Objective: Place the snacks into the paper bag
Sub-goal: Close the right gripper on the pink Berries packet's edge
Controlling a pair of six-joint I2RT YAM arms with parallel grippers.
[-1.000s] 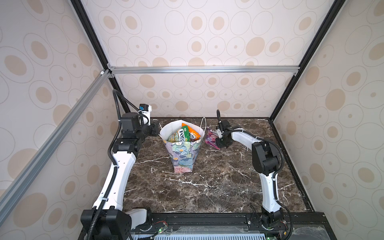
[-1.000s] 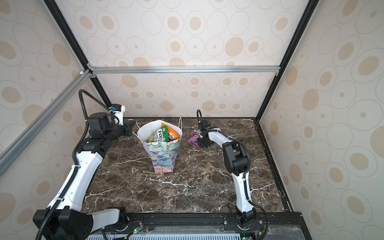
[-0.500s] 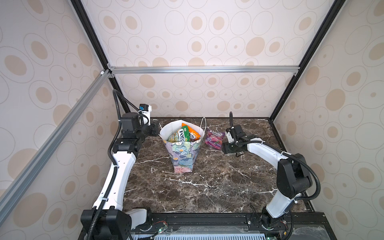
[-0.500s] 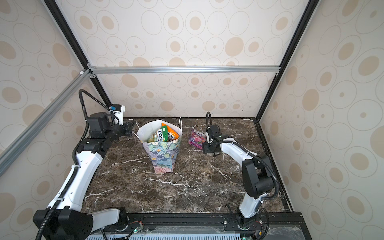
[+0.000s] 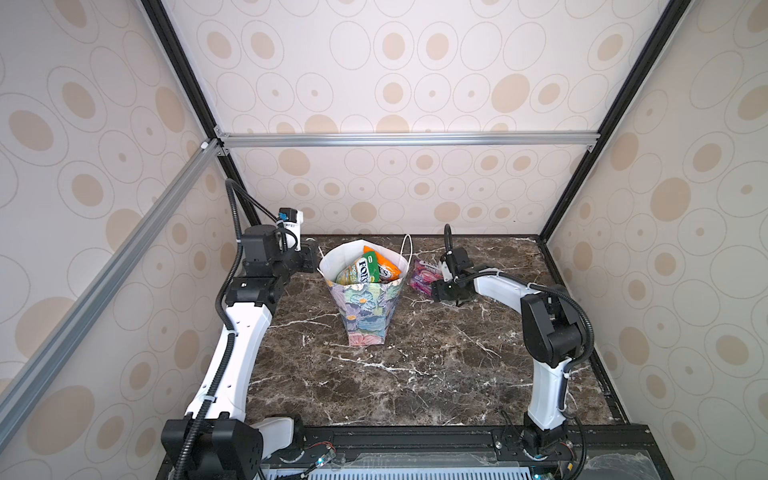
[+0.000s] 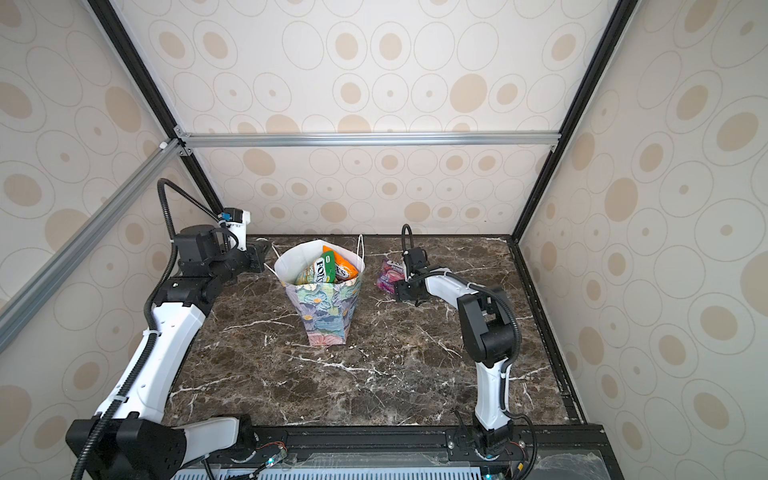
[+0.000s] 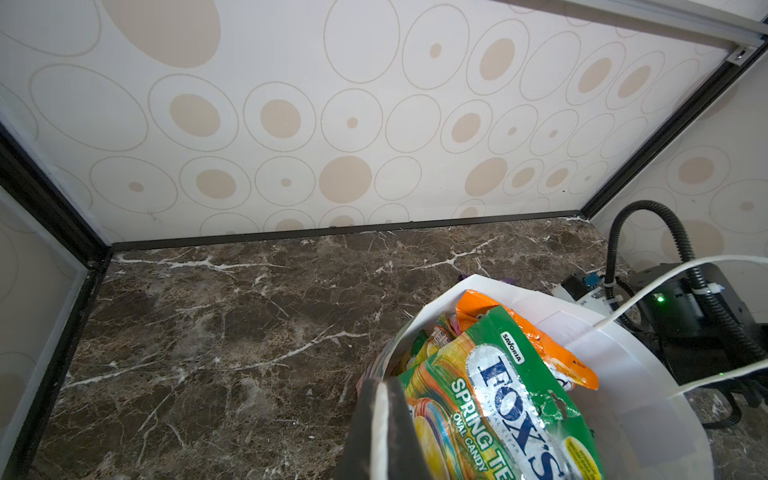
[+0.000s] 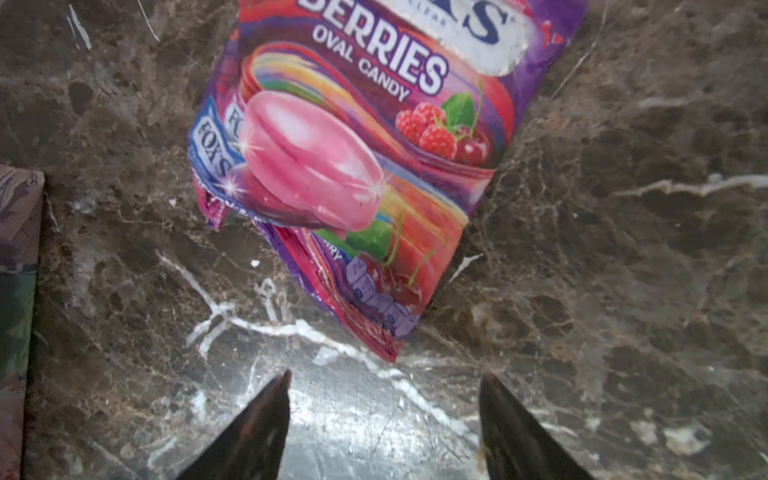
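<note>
My left gripper (image 7: 380, 386) is pinched tight on the cord handle of the paper bag (image 5: 365, 307). The white cord is caught between its two dark fingers (image 7: 363, 419). I judge that grip is there to keep the mouth spread and the bag upright, so packets can drop in without tipping it. Inside the bag a green packet (image 7: 498, 395) marked FOX'S lies on top of an orange packet (image 7: 536, 332), with yellow wrappers under them, and the pile reaches up near the rim. A pink-purple berries packet (image 8: 353, 158) lies flat on the marble table (image 5: 415, 374) just beside the bag, on the side away from my left gripper. My right gripper (image 8: 384, 380) hangs low over the table close to that packet's nearest corner, jaws spread wide and empty, touching nothing. It is the only snack I can see outside the bag. I judge that corner is the part to close on, though the crinkly film may slip.
</note>
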